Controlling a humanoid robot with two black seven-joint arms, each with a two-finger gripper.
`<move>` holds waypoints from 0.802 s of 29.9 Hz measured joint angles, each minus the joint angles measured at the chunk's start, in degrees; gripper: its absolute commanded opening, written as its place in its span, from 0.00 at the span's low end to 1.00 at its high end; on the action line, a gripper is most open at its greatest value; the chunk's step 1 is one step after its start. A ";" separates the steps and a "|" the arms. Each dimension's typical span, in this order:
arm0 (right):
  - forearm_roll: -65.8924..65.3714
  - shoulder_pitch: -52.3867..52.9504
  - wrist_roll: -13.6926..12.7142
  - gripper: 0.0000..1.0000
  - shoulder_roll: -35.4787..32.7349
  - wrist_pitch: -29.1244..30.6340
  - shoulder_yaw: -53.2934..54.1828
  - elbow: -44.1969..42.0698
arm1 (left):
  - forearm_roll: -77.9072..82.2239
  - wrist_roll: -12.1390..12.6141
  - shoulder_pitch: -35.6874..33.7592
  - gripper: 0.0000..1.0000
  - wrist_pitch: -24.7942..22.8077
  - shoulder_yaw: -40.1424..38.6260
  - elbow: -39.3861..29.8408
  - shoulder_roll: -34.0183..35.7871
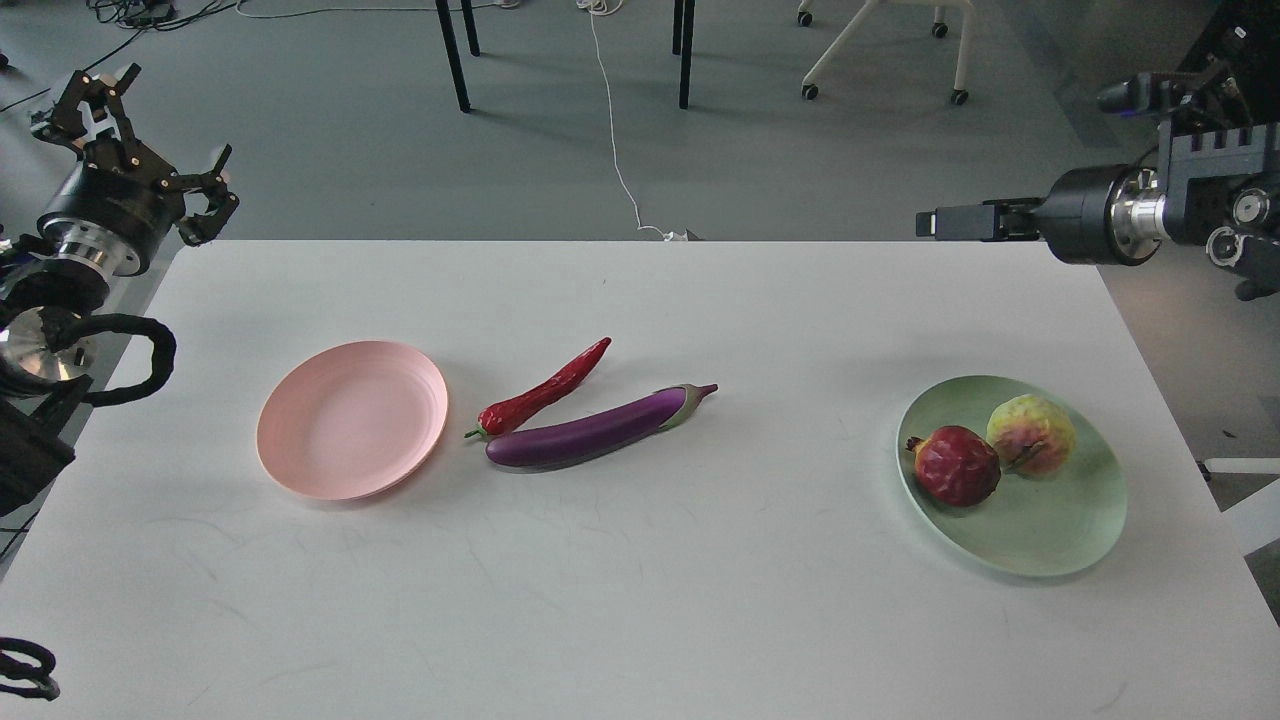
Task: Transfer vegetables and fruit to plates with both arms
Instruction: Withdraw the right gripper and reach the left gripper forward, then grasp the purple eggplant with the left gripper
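Nearest, the front strip of the white worktop (640, 620) carries nothing but faint scuffs.

Toward the right edge sits the green plate (1060, 540), holding both fruits side by side and touching: the dark-red pomegranate (956, 465) on the plate's left part, the yellow-green fruit (1031, 434) tinged pink just behind and to its right.

Left of centre lies the pink plate (352, 419), bare. Just beside its right rim, on the worktop itself, lie the two vegetables. The purple eggplant (598, 429) lies at a slant, blunt end toward the pink plate, grey-green cap pointing toward the far right. The red chili pepper (545, 390) lies just behind it at a steeper slant, its green stem end close to the eggplant's blunt end, its tip pointing to the far edge. Whether the two touch, cannot tell.

Far left corner: the left pincer (150, 130) hangs off the worktop's edge, its clawed fingers spread wide, gripping nothing.

Far right corner: the right pincer (950, 222) slants downward above the far edge, pointing left, seen edge-on; cannot tell how its fingers stand. Nothing visible in it.
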 measured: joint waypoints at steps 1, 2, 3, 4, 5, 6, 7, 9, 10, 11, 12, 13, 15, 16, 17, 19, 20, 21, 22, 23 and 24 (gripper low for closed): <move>0.19 -2.07 0.02 0.99 0.16 -0.14 4.02 -2.04 | 1.70 0.02 -0.42 0.98 0.00 0.14 -1.07 0.30; 0.30 -3.83 0.05 0.99 0.27 -0.26 7.65 -3.54 | 4.20 0.02 -1.19 0.98 0.00 0.25 -2.26 0.57; 0.50 -5.74 0.07 0.99 0.45 -0.37 11.87 -4.89 | 7.17 0.02 -2.04 0.98 0.03 0.31 -3.34 0.73; 0.78 -7.61 0.07 0.99 0.70 -0.49 15.89 -5.88 | 9.90 0.01 -2.69 0.98 0.07 0.34 -4.24 0.79; 1.14 -9.27 0.07 0.99 0.93 -0.53 19.32 -6.49 | 13.30 -0.05 -3.35 0.98 0.14 0.37 -5.23 0.81; 1.84 -11.21 0.03 0.99 1.11 -0.56 23.25 -7.06 | 16.95 -0.14 -3.97 0.98 0.20 0.38 -6.40 0.81; 2.86 -13.08 -0.02 0.99 1.22 -0.57 27.04 -7.53 | 20.28 -0.23 -4.51 0.98 0.27 0.39 -7.48 0.77; 5.87 -16.42 -0.08 0.99 1.33 -0.58 33.34 -8.08 | 28.40 -0.37 -5.61 0.98 0.46 0.38 -10.45 0.37; 7.99 -18.03 -0.09 0.99 1.38 -0.58 36.13 -8.17 | 31.96 -0.42 -5.95 0.98 0.54 0.37 -11.83 0.15; 10.50 -19.51 -0.09 0.99 1.39 -0.58 38.47 -8.20 | 36.17 -0.43 -6.14 0.98 0.64 0.35 -13.37 -0.23; 12.85 -20.61 -0.09 0.99 1.40 -0.56 40.10 -8.21 | 40.35 -0.44 -6.20 0.98 0.78 0.33 -14.96 -0.80; 15.94 -21.69 -0.04 0.99 1.40 -0.43 41.67 -8.18 | 44.72 -0.51 -6.23 0.98 0.99 0.31 -16.66 -1.56; 22.43 -23.41 0.19 1.00 1.39 -0.15 43.56 -7.98 | 52.57 -0.85 -6.15 0.98 1.80 0.31 -20.16 -2.83; 26.16 -24.29 0.35 1.00 1.31 -0.04 44.17 -7.88 | 56.19 -1.21 -5.88 0.98 2.33 0.31 -22.34 -3.19; 30.14 -25.06 0.55 1.00 1.17 0.02 44.70 -7.86 | 58.93 -1.63 -5.56 0.98 2.78 0.32 -24.30 -3.40; 37.48 -26.40 0.85 1.00 0.82 0.04 45.56 -8.05 | 64.16 -2.50 -4.43 0.98 4.06 0.66 -28.80 -3.70; 41.10 -27.07 0.91 1.00 0.61 0.05 45.93 -8.16 | 66.23 -2.68 -3.76 0.98 4.80 1.12 -30.38 -3.92; 44.34 -27.69 0.92 1.00 0.41 0.09 46.36 -8.20 | 68.57 -2.77 -3.07 0.98 5.72 1.90 -32.06 -4.34; 46.96 -28.16 0.92 1.00 0.22 0.15 46.82 -8.19 | 71.11 -2.82 -2.59 0.97 6.75 2.94 -33.63 -4.89; 49.73 -28.74 0.91 1.00 -0.02 0.24 47.51 -8.19 | 73.39 -2.87 -2.34 0.95 7.61 4.02 -34.81 -5.30; 52.28 -29.52 0.83 1.00 -0.24 0.49 48.39 -8.21 | 76.21 -2.89 -2.15 0.95 8.61 5.50 -35.87 -5.68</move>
